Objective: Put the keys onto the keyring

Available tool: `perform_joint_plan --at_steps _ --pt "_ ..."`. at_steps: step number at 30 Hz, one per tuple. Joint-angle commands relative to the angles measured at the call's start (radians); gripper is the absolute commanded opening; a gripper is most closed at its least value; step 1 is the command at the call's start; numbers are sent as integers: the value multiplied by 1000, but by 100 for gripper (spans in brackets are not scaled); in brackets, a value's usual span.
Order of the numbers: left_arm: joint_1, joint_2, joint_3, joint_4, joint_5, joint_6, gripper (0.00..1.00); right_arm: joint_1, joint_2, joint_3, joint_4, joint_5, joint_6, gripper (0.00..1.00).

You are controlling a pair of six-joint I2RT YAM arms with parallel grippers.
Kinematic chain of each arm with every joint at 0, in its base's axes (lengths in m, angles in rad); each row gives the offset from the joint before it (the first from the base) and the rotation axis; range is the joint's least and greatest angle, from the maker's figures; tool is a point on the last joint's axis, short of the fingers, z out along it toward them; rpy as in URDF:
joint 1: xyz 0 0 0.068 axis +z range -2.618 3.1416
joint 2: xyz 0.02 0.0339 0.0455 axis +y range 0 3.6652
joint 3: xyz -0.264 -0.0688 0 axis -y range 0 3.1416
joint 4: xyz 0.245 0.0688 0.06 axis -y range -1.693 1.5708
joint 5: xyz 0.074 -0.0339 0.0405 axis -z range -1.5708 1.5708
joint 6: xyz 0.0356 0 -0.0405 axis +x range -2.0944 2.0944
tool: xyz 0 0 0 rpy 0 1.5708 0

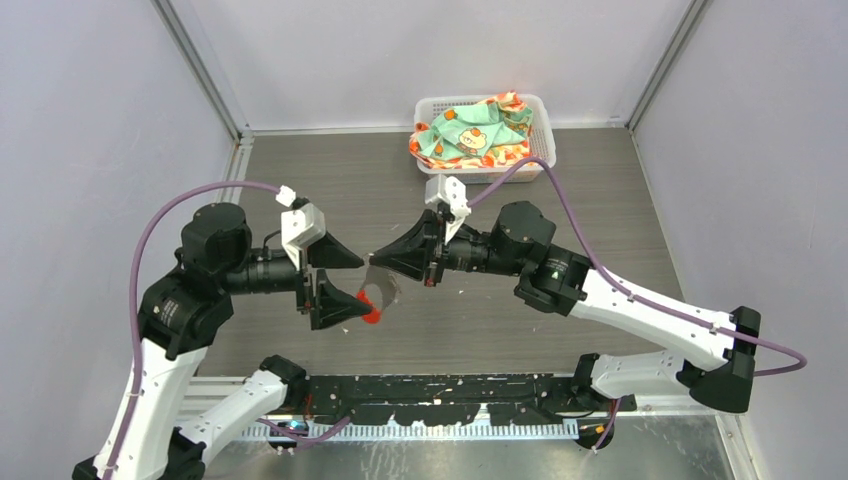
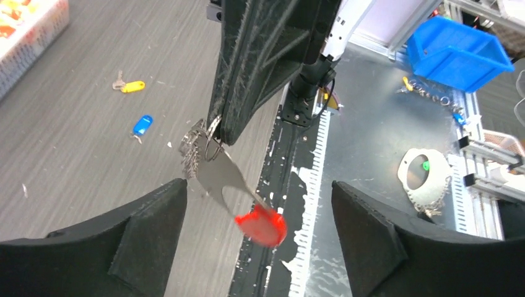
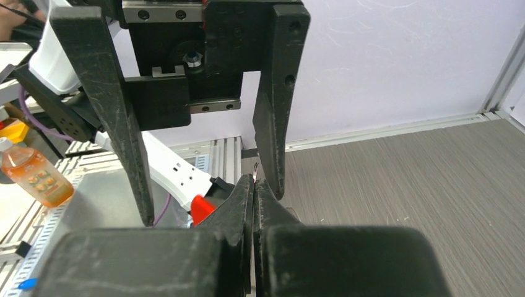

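Note:
My right gripper [image 1: 383, 263] is shut on the keyring [image 2: 218, 175], pinching its thin ring at the fingertips [image 3: 254, 183] and holding it above the table. A chain-like bunch [image 2: 191, 150] and a flat grey plate hang from it, with the red tag [image 2: 262, 224] lowest. My left gripper [image 2: 257, 185] is open, its fingers [image 1: 338, 306] standing either side of the red tag [image 1: 371, 316] without touching it. Both keys lie on the table in the left wrist view: the yellow-tagged key [image 2: 131, 86] and the blue-tagged key [image 2: 142, 125]. In the top view they are hidden.
A white basket [image 1: 546, 132] holding a patterned cloth stands at the back of the table. Off the table's near edge are a blue bin [image 2: 458, 52], a white round object [image 2: 424, 173] and an orange bottle [image 3: 34, 176]. A black rail [image 1: 450, 390] runs along the near edge.

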Motion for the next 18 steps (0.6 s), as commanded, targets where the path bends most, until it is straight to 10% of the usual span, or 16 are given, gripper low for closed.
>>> perform_joint_plan --at_steps 1,7,14,18 --pt "-5 4 -17 64 -23 -129 90 65 -27 39 -15 177 -76 1" --pt "-5 -8 -31 51 -57 -80 82 127 -32 13 29 310 -124 1" --pt "-5 -29 -50 39 21 -51 32 148 -55 -63 172 386 -120 1" --pt "-5 -33 -52 107 114 -103 31 160 -57 -108 263 404 -94 1"
